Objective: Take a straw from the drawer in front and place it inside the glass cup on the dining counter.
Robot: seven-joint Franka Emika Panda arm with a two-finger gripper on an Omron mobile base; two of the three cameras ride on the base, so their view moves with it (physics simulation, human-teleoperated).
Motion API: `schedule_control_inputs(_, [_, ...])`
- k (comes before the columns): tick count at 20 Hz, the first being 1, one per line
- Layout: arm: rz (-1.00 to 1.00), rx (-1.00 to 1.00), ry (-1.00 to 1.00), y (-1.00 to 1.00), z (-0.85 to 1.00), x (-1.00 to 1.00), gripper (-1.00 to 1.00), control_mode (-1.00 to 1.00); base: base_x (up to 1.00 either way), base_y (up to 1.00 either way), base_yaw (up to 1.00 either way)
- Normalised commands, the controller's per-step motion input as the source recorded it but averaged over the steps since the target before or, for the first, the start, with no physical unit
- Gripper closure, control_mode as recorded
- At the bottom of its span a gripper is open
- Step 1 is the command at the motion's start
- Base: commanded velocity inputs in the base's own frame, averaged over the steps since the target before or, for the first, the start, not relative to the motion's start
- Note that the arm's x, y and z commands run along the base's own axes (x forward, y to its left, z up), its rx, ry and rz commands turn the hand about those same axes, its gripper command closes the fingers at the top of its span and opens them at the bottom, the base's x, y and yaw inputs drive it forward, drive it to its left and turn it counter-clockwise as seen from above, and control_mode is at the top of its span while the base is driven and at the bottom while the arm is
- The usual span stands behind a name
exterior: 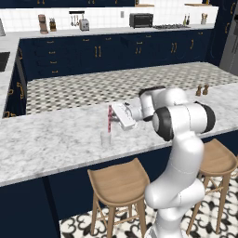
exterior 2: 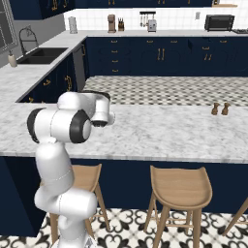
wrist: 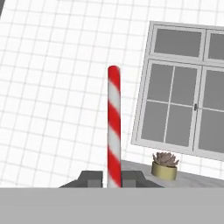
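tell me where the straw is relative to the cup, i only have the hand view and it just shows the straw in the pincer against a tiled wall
Observer: In the left base view the straw stands upright directly above the glass cup, held in the shut pincer.
Operator: is the tip inside the cup yet
Observer: Its lower end sits about at the rim; I cannot tell whether it has entered.
Operator: where's the cup on the counter
Observer: It stands on the dining counter, toward the stool side, above a wooden stool.
Operator: anything close to it
Observer: The two small brown shakers stand far off, toward the counter's right end.
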Motion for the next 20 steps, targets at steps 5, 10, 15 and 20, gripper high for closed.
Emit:
schedule_control_inputs(5, [0.00,0.00,0.00,0.00,0.06,0.06,1.00,-1.00,0.00,0.00,0.00])
schedule_control_inputs(10, [0.00,0.00,0.00,0.00,-0.34,0.17,1.00,-1.00,0.00,0.00,0.00])
schedule_control_inputs(15, [0.00,0.00,0.00,0.00,-0.37,0.31,1.00,-1.00,0.00,0.00,0.00])
schedule_control_inputs(20, [0.00,0.00,0.00,0.00,-0.02,0.33,1.00,-1.00,0.00,0.00,0.00])
